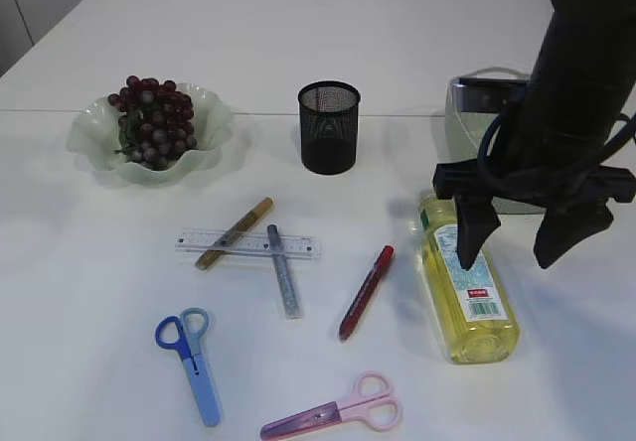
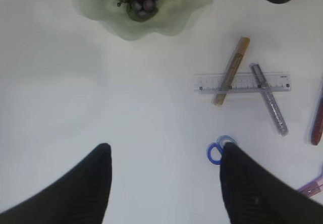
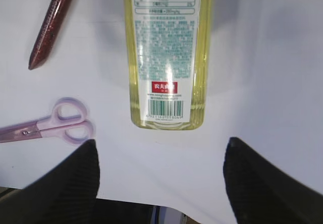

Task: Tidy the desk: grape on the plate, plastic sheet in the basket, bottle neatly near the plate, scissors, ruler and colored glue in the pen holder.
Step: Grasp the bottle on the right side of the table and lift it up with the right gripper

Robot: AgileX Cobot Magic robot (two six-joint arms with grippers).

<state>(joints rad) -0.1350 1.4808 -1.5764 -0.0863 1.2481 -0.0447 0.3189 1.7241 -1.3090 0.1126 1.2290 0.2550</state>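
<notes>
The grape [image 1: 152,123] bunch lies on the green plate [image 1: 89,138]. The yellow bottle [image 1: 467,287] lies flat at the right; my right gripper [image 1: 509,260] hangs open over it, and its base [image 3: 166,118] sits just ahead of that gripper [image 3: 160,146]. A clear ruler [image 1: 248,244] lies under a gold glue pen [image 1: 235,232] and a silver one [image 1: 283,270]; a red glue pen [image 1: 366,292] lies apart. Blue scissors [image 1: 191,364] and pink scissors [image 1: 338,413] lie in front. The black mesh pen holder [image 1: 329,126] stands behind. My left gripper [image 2: 166,148] is open above bare table. The plastic sheet is out of view.
A pale basket [image 1: 462,113] stands at the back right, mostly hidden by my right arm. The table's front edge shows just below the right gripper in the right wrist view. The blue scissors' handle [image 2: 216,152] lies beside my left gripper's right finger.
</notes>
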